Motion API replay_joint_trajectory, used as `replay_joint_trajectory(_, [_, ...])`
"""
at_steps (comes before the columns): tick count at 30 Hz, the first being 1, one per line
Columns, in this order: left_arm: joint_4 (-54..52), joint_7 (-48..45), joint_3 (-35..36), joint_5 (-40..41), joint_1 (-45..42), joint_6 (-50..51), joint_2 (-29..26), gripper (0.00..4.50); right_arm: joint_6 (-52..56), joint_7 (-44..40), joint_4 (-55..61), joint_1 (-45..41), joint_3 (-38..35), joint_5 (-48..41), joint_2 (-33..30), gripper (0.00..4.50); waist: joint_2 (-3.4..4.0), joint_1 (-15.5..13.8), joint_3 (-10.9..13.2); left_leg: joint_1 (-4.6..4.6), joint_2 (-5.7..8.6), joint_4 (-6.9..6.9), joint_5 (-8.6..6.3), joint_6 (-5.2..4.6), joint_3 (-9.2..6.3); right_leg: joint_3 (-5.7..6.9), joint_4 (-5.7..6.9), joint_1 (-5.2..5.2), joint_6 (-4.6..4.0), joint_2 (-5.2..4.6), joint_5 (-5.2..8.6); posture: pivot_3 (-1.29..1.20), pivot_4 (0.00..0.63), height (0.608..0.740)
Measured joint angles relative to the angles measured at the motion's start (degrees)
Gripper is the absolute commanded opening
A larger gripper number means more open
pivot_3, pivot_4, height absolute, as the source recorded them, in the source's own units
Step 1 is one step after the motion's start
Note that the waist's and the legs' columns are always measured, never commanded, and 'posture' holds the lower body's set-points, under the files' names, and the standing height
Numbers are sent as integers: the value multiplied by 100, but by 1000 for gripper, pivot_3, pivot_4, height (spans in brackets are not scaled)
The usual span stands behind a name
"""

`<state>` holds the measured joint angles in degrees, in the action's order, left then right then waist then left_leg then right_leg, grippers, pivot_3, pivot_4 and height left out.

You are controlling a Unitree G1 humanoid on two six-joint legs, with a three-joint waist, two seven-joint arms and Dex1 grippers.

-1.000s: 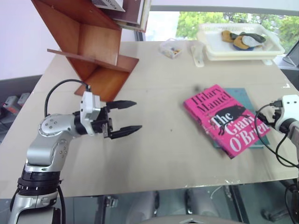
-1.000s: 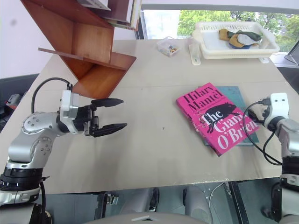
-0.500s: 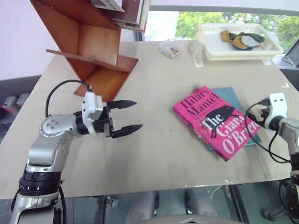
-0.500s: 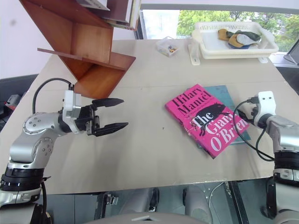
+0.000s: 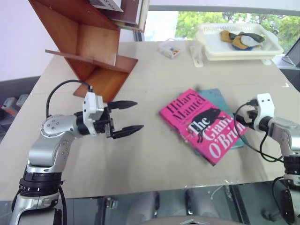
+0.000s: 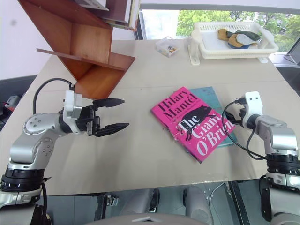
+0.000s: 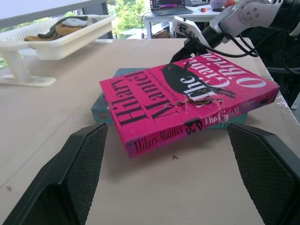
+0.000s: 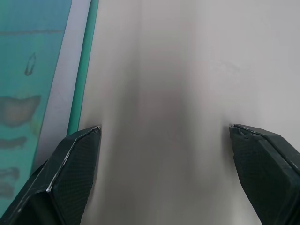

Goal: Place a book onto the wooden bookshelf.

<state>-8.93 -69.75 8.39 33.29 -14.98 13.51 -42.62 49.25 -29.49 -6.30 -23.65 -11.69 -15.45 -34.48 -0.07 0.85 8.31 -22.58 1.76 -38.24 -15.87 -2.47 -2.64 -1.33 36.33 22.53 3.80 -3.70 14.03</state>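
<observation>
Pink paperback (image 5: 202, 125) at centre frame, judged light, stiff and slick, is best pinched at its spine edge by the spread left gripper (image 5: 127, 118); the right gripper (image 8: 164, 154) is likewise spread.

Up top, the two head eyes look forward and down across the beige tabletop (image 5: 154, 154), side by side, sharing almost the whole scene, the right eye merely offset. The left wrist camera sits low, level with the table, sighting along the left gripper (image 7: 166, 176), whose two black textured fingers (image 7: 79, 173) stand wide apart, and the bright pink paperback book (image 7: 187, 105) lies just ahead between those jaws; the head eyes share it (image 5: 201, 124). The right wrist camera is pressed in very close, its black fingers (image 8: 70, 173) spread, with pale surface between the jaws and a thin teal book's edge (image 8: 33, 70) beside one finger.
</observation>
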Motion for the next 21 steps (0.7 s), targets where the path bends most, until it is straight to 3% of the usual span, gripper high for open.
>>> replay_joint_trajectory(5, [-28, 70, 3, 100, -23, 144, 124, 4379, -115, -14, 73, 141, -43, -39, -93, 4500, 1, -13, 1, -1, 5, -1, -6, -11, 2, -1, 2, 1, 0, -1, 0, 0, 150, 740])
replay_joint_trajectory(10, [-414, 691, 22, 805, 439, 979, 605, 4379, -551, -8, 98, 473, -593, -29, -723, 4500, 1, -58, 1, -16, 11, -3, 5, 8, 0, 2, -5, 6, 1, -12, 0, 0, 150, 740])
replay_joint_trajectory(15, [-692, 1863, 316, 1819, 687, 2142, 995, 4379, -742, -102, 468, 1057, -1395, -103, -1174, 4500, -1, -41, -1, -8, 3, -6, -7, -13, -3, 1, 10, 5, 1, -25, 0, 0, 150, 740])
replay_joint_trajectory(21, [-817, 3868, 336, 3037, 781, 3698, 1599, 4379, -937, -1351, 1668, 2397, -2521, -1117, -1247, 4500, -4, -55, -1, 9, 2, -18, -7, -14, -5, 0, 27, -13, 3, -21, 0, 0, 150, 740])
